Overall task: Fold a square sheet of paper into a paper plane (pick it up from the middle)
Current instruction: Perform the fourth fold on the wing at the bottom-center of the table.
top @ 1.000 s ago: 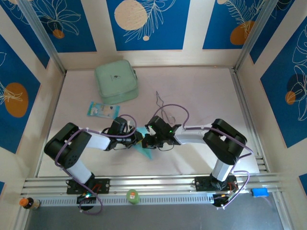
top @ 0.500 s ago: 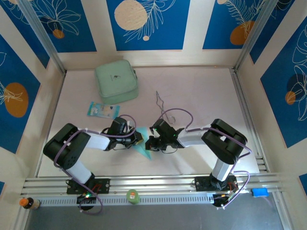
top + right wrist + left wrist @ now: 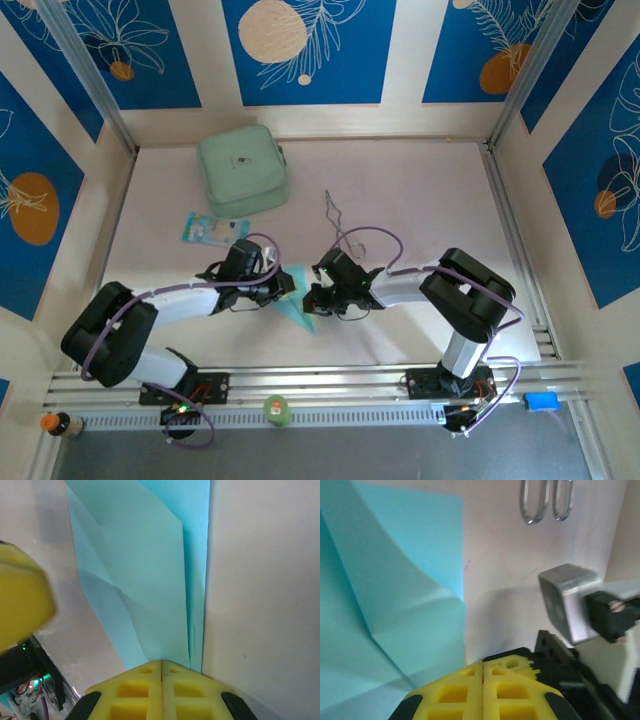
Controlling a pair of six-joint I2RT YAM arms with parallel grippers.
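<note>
Since the cyan paper (image 3: 300, 305) is parked on the bench (image 3: 430, 190) near the front edge, it's seen from above as a pointed wedge squeezed between the left fingers (image 3: 284, 290) and the right fingers (image 3: 313, 297), one on each side.

On the left wrist cam the left fingers (image 3: 483, 680) are pressed together. The paper (image 3: 395, 605) is spread just beside them, with a creased flap curling up. The looped ends of the metal tongs (image 3: 542, 502) are caught at the top edge there, cut off by the frame.

On the right wrist cam the right fingers (image 3: 162, 682) are pressed together too, and the layered folds (image 3: 145, 580) are narrowed right down to their tips. Whether paper is actually pinched in either pair can't be told. The folds themselves are lost in the overhead shot, where the mint-green case (image 3: 243, 170) and printed packet (image 3: 213, 230) are seen close together at the back.
</note>
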